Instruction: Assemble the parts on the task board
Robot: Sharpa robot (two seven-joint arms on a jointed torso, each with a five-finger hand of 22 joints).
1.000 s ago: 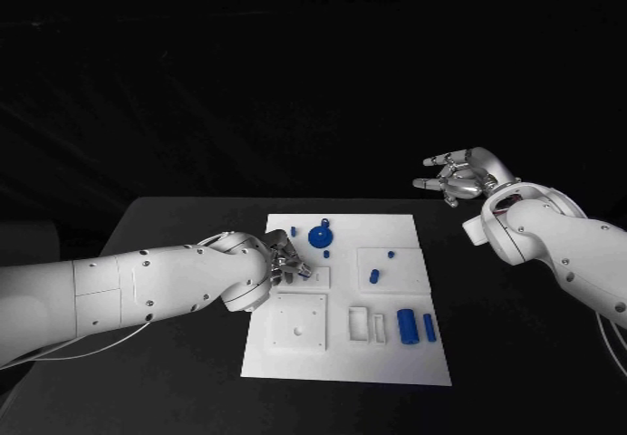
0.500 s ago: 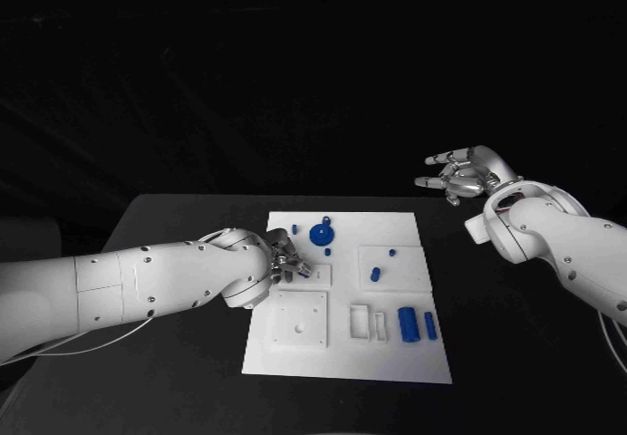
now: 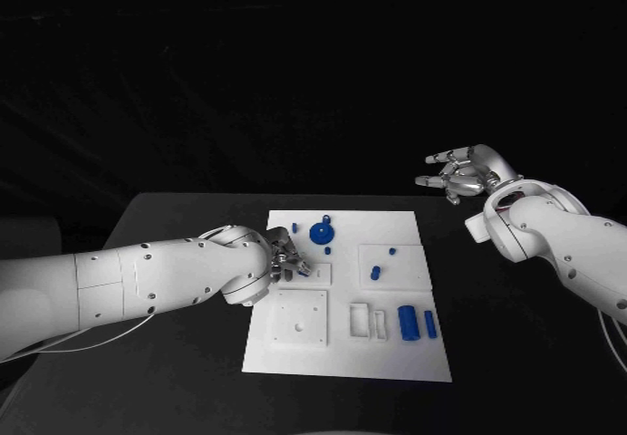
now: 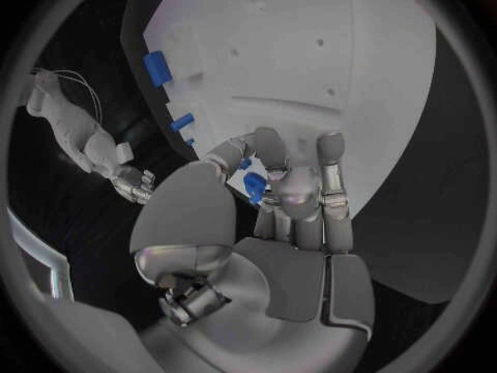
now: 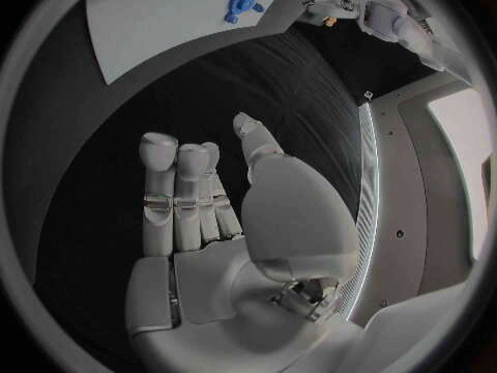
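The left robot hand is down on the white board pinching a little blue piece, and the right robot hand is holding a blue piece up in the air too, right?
Not quite. The right robot hand is up in the air off the table, but it holds nothing; the right wrist view shows its palm bare and its fingers apart. The rest is right: the left robot hand is down on the white board, pinching a little blue piece.

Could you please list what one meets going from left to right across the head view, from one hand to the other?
Left hand → blue round part → small blue part → two blue cylinders → right hand.
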